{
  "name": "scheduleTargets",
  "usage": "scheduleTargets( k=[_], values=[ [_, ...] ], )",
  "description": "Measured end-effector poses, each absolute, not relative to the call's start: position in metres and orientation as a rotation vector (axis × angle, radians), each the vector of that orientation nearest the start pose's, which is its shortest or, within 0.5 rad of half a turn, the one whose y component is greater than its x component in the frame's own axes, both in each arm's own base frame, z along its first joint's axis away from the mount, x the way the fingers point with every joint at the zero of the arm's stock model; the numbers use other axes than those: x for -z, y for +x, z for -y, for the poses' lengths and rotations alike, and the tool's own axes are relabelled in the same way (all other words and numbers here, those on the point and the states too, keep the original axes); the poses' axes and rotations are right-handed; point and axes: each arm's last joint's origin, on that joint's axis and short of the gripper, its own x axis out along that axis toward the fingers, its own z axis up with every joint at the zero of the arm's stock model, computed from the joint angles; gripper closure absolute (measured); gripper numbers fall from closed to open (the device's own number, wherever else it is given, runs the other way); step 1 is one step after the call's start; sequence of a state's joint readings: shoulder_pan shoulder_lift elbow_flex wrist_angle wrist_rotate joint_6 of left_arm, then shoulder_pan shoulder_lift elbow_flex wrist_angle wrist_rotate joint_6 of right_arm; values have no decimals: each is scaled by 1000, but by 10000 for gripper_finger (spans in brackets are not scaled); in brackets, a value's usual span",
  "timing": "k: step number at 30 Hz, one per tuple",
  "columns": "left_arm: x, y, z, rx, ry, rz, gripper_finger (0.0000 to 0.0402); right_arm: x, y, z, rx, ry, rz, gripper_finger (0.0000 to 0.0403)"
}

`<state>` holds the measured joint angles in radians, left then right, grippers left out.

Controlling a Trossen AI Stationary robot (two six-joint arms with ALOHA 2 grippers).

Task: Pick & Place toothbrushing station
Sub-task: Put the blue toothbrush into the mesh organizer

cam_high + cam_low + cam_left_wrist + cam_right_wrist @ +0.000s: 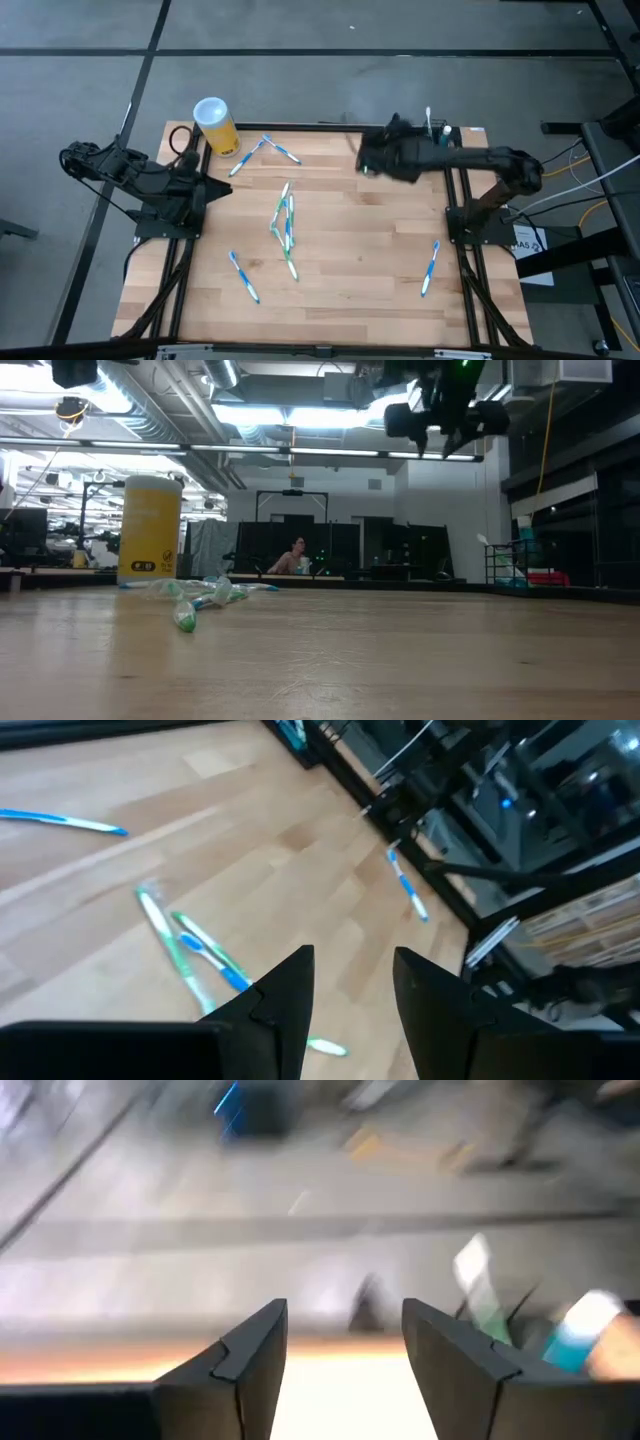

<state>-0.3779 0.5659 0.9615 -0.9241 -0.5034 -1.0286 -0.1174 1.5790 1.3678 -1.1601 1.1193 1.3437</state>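
Two dark end effectors are in play, and only the right end effector (pixel 368 158) is at work: raised above the far right part of the pale wooden counter (pixel 350 270), its fingers partly open with nothing between them. The left end effector (pixel 350 985) waits raised at the counter's left edge, fingers parted and empty.

The step in hand looks like the reach for a loose toothbrush; the small black box-like toothbrushing station (pixel 437 132) stands at the far right corner of the counter, just beside the right arm and partly hidden by it. A toothbrush and a white-capped teal bottle stick up from it. The next move calls for lining the open fingers around the loose brush's handle and descending.

Loose blue and green plastic toothbrushes (pixel 285 222) lie scattered mid-counter; a yellow cylindrical cup with white lid (pixel 215 124) stands at the far left.
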Motion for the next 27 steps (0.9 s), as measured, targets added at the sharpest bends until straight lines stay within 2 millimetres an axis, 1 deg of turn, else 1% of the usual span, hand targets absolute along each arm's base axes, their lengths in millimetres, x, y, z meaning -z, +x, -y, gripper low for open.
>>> scheduleTargets(
  k=[4,6,8,10,13,15,16,17,19,27],
  values=[
    [-346,79,16,-354,-735,-388,269,-288,293,7,1275,540,-628,202],
    [-346,79,16,-358,-713,-385,269,-284,291,-20,1163,657,-742,202],
    [-346,79,16,-369,-702,-377,269,-279,287,-49,1095,790,-858,202],
    [-346,79,15,-377,-697,-370,269,-274,276,-76,1114,883,-981,202],
    [-347,79,15,-385,-680,-364,269,-265,249,-110,1303,908,-1121,202],
    [-347,79,15,-379,-662,-363,269,-262,233,-128,1452,910,-1160,202],
    [-347,79,16,-374,-656,-360,269,-260,229,-136,1465,926,-1179,202],
    [-348,79,16,-366,-651,-359,269,-257,227,-141,1459,942,-1206,202],
    [-348,79,17,-354,-644,-354,269,-250,220,-143,1512,925,-1258,202],
    [-352,81,23,-289,-687,-323,269,-209,220,-145,1633,804,-1300,202]
  ],
)
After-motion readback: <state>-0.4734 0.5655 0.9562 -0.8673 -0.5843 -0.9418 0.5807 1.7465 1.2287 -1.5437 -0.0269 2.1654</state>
